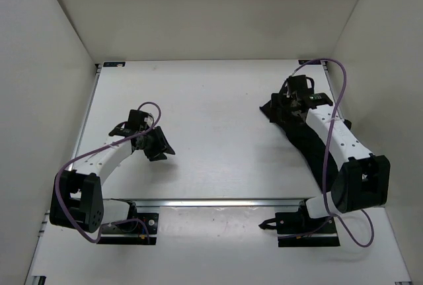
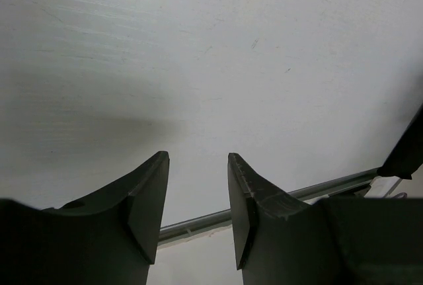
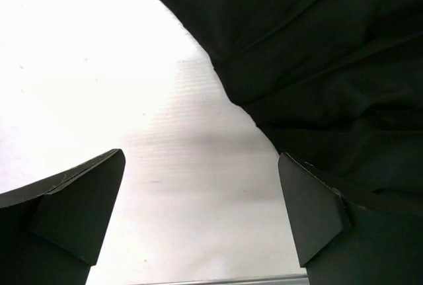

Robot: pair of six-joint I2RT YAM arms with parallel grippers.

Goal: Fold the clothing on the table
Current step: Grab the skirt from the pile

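Clothing (image 1: 299, 138) half under the right arm (image 1: 336, 138), outline unclear

Left claw (image 2: 198, 169) parted, right claw (image 3: 201, 162) wide

Matt black cloth garment (image 3: 317, 47); smooth, faintly scuffed white tabletop (image 2: 198, 47); shiny metal rail (image 2: 317, 191); matt, probably plastic, black left gripper fingers (image 2: 142, 199).

Not much else going on here tbh. Plain white walls box everything in: a back wall (image 1: 218, 14), a left wall (image 1: 39, 100) and a right wall (image 1: 393, 53), all bare. A silver rail (image 1: 218, 202) runs across the near side.
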